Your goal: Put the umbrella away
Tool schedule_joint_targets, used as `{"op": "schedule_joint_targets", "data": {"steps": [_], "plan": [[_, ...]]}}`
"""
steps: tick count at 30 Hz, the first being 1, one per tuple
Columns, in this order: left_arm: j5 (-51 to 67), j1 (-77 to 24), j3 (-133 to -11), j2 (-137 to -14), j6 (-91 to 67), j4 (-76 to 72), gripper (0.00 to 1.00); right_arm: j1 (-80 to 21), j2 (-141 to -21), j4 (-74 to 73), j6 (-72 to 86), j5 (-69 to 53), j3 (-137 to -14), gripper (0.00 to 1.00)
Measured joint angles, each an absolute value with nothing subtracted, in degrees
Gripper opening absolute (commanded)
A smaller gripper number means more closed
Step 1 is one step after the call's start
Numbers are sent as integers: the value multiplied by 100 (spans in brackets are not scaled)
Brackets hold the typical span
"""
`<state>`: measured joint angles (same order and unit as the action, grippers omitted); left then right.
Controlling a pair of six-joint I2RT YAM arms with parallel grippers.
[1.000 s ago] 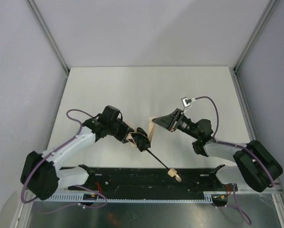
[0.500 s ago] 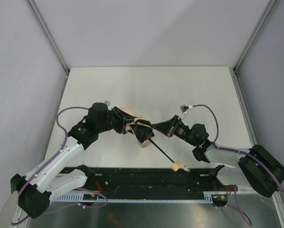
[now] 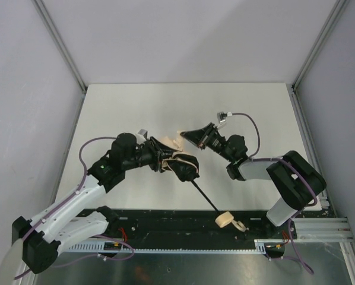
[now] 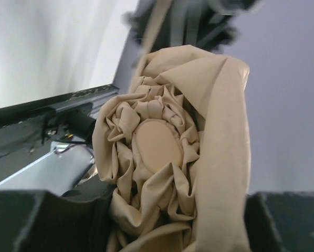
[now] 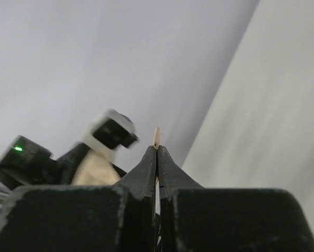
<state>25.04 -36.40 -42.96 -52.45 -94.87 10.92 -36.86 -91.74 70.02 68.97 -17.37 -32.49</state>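
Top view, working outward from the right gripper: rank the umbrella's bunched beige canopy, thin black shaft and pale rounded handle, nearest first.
Measured from the right gripper, which is pinching a loose flap of the umbrella:
1. bunched beige canopy: nearest, just toward the left arm's side.
2. thin black shaft: next, slanting toward the near edge.
3. pale rounded handle: farthest, over the black base rail.

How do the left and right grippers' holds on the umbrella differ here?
The left gripper clasps the umbrella's bunched canopy, jaws held partly open by it; the right gripper pinches only a thin fabric edge, jaws almost touching. Both are shut on the umbrella.
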Motion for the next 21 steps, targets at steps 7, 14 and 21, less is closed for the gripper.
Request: {"op": "schedule_joint_targets", "data": {"steps": [7,14,21], "plan": [[2259,-3695,-3787,-5352,-9448,1470,0,-3376,-9212,7288,6989,-2545,-3586,0],[2134,-3588,-3750,-6176,-9268,1669,0,-3492,-8689,7175,6687,-3216,-3175,0],[2119,-3352,-3782,-6888,-8986,2021,0,-3944,-8366,7004,6112,-3422,-2674,0]]}}
